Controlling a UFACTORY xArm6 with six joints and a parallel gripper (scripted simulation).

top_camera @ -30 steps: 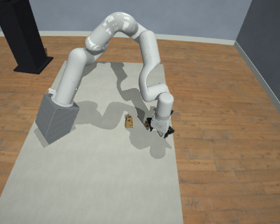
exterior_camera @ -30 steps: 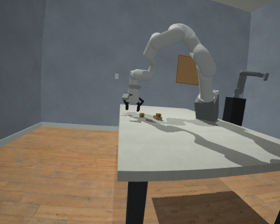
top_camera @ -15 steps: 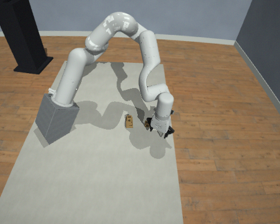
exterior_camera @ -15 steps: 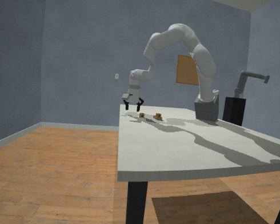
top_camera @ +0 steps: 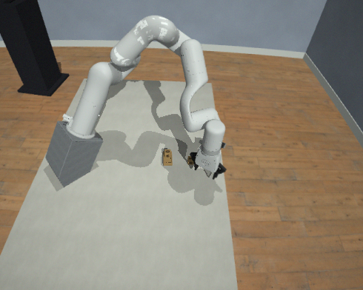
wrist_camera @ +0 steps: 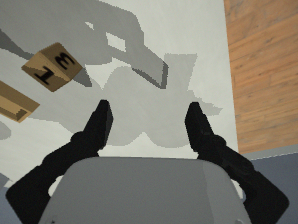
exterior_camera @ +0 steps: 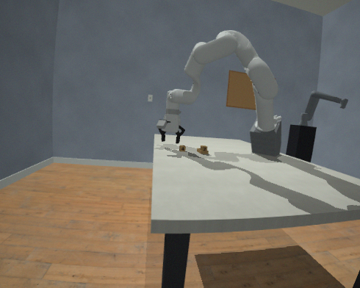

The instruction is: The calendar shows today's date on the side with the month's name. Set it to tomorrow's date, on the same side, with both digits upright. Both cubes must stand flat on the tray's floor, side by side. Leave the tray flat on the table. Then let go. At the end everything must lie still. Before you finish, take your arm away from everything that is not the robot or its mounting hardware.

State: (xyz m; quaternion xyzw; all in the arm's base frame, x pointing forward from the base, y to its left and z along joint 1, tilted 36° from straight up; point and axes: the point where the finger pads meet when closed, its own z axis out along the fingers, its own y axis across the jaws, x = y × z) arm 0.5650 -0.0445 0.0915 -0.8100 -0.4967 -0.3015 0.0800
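Observation:
A loose wooden cube sits on the table, off the tray. In the wrist view it shows a black 3 and a black 1; in the exterior view it is too small for any digit to be read. The wooden tray stands beside it, nearer the robot's base, cut off in the wrist view. A second cube sits in the tray; its digit is too small to read surely. My gripper is open and empty, above the table on the loose cube's outer side.
The table's edge runs close beside my gripper, with the wooden floor beyond. The arm's grey base block stands on the table beyond the tray. Arm shadows cross the table around the cube and tray.

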